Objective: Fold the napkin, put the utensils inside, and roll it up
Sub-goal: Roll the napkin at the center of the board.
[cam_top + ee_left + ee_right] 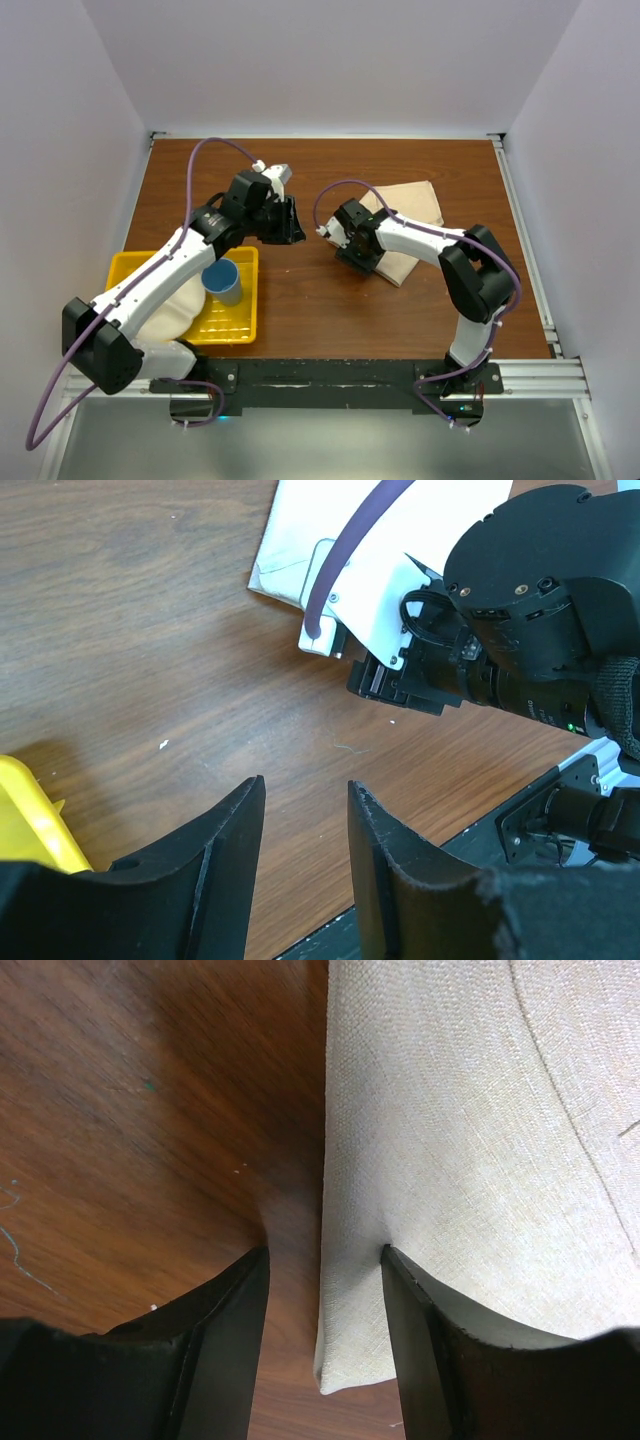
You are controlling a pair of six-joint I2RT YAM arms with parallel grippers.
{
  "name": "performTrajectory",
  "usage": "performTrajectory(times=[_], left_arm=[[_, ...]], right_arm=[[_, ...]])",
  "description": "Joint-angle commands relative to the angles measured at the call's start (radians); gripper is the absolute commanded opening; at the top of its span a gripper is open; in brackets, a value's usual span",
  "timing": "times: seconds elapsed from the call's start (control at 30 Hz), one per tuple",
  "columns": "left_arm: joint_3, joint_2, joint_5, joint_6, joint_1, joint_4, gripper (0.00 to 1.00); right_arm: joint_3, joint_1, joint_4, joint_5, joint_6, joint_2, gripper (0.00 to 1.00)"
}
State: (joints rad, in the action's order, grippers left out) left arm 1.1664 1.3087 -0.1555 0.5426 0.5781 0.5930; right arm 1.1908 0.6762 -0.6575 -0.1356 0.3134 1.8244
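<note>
Two arms reach out over the brown table [300, 320]. The napkin [415, 210] lies flat on the wood right of centre, toward the far side, well apart from the yellow tray [240, 325] at the near left.

The right gripper [352, 252] is down at the napkin's near left edge. In the right wrist view it straddles that edge. One finger [225, 1340] stands over bare wood and the other [440, 1350] over the cloth. The napkin's straight edge and one corner lie in the gap between them. The fingers stand apart with a clear gap and do not pinch the cloth. Whether their tips touch the surface cannot be told. A faint stitched line curves across the upper right of the cloth in that view.

The left gripper [292, 225] hangs over bare wood left of centre, near the right gripper but not touching it. In the left wrist view its fingers [235, 850] are parted, with only wood showing between them and nothing held. At the top of that view a pale corner of the napkin shows, partly covered by the right arm [520, 610] and its purple cable [345, 550]. A yellow tray corner sits at the lower left.

In the tray a blue cup [224, 283] stands upright. Just beside it is a white object [178, 315], mostly hidden under the left arm.
</note>
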Motion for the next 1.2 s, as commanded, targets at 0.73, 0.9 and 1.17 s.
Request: performTrajectory(times=[0.73,0.9,1.17], left_arm=[[0.015,-0.015,0.011,-0.024,-0.007,0.010,0.43],[-0.004,-0.011,0.002,-0.012,-0.012,0.007,0.45],[-0.043,0.006,-0.067,0.043,-0.046,-0.047,0.50]], right_arm=[[0.010,0.003,0.062,-0.113,-0.005,0.070,0.40],[0.010,0.005,0.047,-0.056,-0.045,0.082,0.27],[-0.023,0.014,0.056,0.053,-0.212,0.058,0.13]])
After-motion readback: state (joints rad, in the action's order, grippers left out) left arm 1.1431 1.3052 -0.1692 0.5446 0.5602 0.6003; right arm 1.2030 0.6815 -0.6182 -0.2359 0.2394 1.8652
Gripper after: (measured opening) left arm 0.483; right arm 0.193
